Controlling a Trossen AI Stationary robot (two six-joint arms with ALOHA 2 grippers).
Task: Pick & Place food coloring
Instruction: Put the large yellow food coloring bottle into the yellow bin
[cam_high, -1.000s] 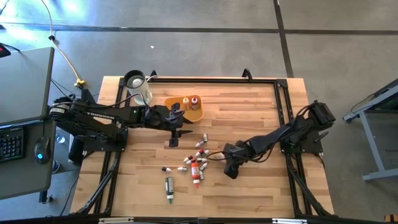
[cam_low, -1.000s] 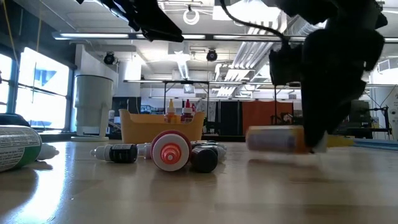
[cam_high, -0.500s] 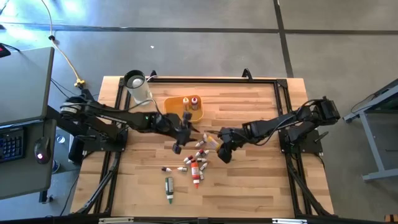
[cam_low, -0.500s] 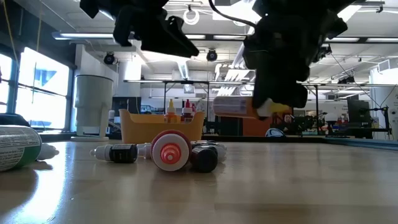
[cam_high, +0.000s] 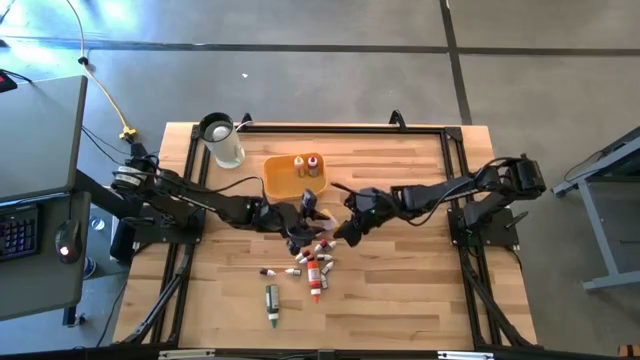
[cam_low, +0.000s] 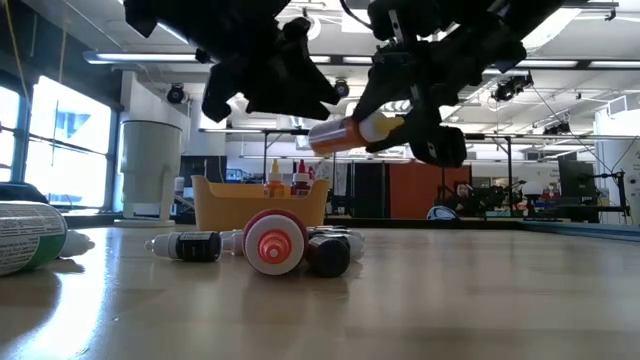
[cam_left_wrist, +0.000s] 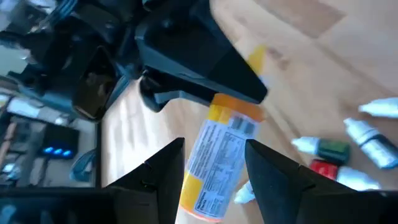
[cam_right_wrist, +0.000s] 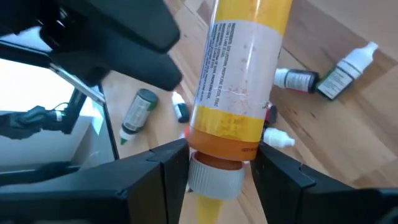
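Right gripper (cam_high: 340, 228): centre of the high view, just right of the left gripper; its fingers (cam_right_wrist: 155, 180) clamp an orange-yellow bottle at the neck end.
Orange-yellow bottle (cam_right_wrist: 239, 93): lifted off the counter, lying tilted in the air near the upper middle of the low view (cam_low: 345, 133); it has a pale printed label and a grey cap.
Left gripper (cam_high: 303, 222): centre of the high view, above the pile of bottles; its fingers (cam_left_wrist: 158, 180) stand partly apart on either side of the same bottle's body (cam_left_wrist: 217, 162). Whether they touch it, I cannot tell.
Loose food coloring (cam_high: 312, 262): a cluster of small bottles lying on the counter just below centre in the high view, with a red-orange tube (cam_high: 314, 274) among them.
Green tube (cam_high: 272, 303): lying alone, lower left of the cluster.
Tray (cam_high: 278, 180): yellow-orange, upper centre of the counter, with two small bottles (cam_high: 305, 165) standing upright in it.
White jug (cam_high: 223, 142): upper left corner of the counter (cam_high: 400, 300).
Low view foreground: a red round cap (cam_low: 273, 240) facing the camera, dark bottles on both sides of it.
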